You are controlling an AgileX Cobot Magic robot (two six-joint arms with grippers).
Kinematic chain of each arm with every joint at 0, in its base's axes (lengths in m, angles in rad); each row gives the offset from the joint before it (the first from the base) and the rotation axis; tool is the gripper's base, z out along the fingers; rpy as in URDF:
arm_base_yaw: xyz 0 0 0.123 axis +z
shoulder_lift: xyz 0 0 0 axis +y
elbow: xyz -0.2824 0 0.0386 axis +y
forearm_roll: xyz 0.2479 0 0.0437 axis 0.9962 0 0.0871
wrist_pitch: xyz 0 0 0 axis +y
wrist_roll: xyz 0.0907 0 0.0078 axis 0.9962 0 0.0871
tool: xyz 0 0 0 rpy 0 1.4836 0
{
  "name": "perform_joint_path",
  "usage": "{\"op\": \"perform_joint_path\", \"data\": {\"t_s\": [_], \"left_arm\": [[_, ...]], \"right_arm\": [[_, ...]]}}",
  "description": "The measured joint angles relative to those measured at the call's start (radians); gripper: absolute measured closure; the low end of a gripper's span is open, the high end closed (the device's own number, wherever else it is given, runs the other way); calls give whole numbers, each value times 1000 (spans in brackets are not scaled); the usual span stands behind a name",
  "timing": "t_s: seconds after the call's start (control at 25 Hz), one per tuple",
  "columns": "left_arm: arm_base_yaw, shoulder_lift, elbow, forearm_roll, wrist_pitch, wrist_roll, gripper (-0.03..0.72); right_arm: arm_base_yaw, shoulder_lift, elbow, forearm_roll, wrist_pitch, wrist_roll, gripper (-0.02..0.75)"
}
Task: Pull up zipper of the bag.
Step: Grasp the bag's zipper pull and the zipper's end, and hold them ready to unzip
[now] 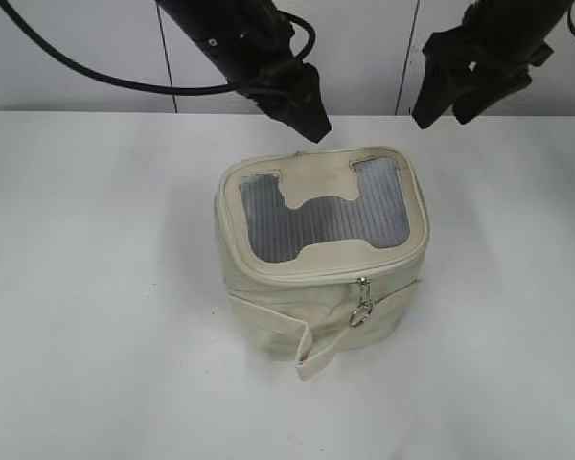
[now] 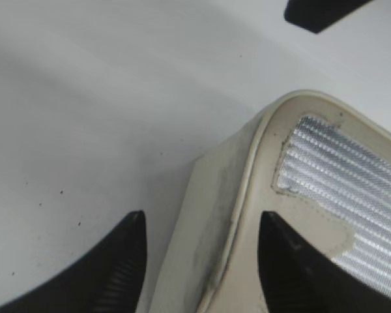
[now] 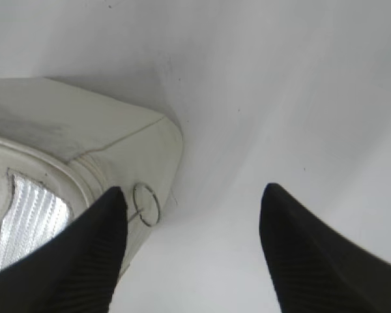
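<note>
The zipper (image 1: 364, 284) runs round the lid edge of the bag (image 1: 321, 259), its ring pull hanging on the front face, below and ahead of both claws; the left claw (image 2: 199, 257) straddles the bag's rear corner, part open, empty; the right claw (image 3: 192, 244) gapes empty beside a second ring; likely risk: unbraced, the light bag slides or tips; bare surface (image 1: 96, 287) lies open all round.

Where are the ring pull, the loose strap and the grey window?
Ring pull (image 1: 362, 313), exterior view, on its metal ring.
Strap (image 1: 311, 358), exterior view, on its hanging end.
Window (image 1: 268, 225), exterior view, on its left ribbed part.
</note>
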Motion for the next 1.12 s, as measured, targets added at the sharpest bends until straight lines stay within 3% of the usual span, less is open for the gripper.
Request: {"op": "perform_joint_path", "data": {"t_s": [0.56, 1.12], "left_arm": [[0, 198, -274, -142, 164, 43, 267], [0, 288, -307, -212, 173, 51, 267]], "right_arm": [[-19, -140, 229, 19, 0, 17, 233], [-19, -156, 254, 5, 0, 26, 233]]}}
